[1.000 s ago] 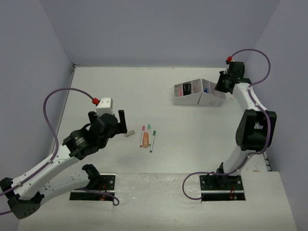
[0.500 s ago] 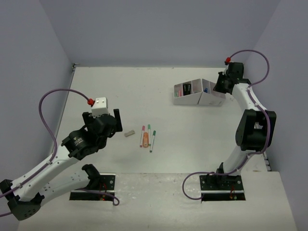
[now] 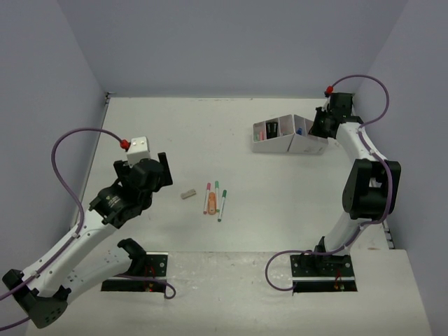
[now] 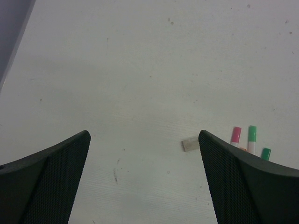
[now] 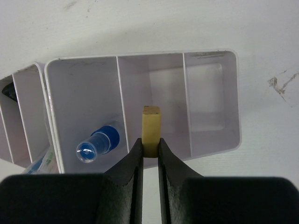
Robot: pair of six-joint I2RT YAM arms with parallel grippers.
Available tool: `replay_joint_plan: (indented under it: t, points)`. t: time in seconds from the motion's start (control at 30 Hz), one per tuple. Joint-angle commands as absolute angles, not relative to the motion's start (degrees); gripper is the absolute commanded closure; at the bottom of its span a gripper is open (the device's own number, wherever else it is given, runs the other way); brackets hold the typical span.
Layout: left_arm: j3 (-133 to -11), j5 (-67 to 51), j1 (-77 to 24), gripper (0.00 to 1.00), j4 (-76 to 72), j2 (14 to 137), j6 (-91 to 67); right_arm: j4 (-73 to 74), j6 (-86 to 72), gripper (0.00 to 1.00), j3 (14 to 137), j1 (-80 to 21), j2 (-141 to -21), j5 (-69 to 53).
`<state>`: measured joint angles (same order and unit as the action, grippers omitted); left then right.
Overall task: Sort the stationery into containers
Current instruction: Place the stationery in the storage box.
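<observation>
My right gripper is shut on a yellow eraser and holds it over the middle compartment of the white organizer, which also shows in the top view. A short, thick blue tube is in the compartment to the left. My left gripper is open and empty above the table. A small grey block lies by its right finger; it also shows in the top view. Pens with pink and green caps and an orange highlighter lie together mid-table.
The organizer's other half holds a pink and a dark item. Purple walls close the table on three sides. The arm bases sit at the near edge.
My left gripper has drawn back to the left, away from the grey block, which now lies uncovered. My right gripper has shifted slightly over the organizer.
</observation>
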<state>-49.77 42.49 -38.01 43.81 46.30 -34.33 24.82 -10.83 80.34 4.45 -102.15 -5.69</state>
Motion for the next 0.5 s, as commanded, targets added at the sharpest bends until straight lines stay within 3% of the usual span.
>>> replay_joint_plan:
  t: [0.0, 0.47]
  points:
    - [-49.22, 42.01, -37.62, 0.0, 41.45, 46.37, -32.4, 23.77, -10.02, 0.92, 80.54, 4.22, -99.97, -6.03]
    - [-48.78, 40.38, -37.62, 0.0, 40.52, 46.76, -31.42, 24.91, -9.98, 0.91, 82.97, 4.17, -101.83, -6.07]
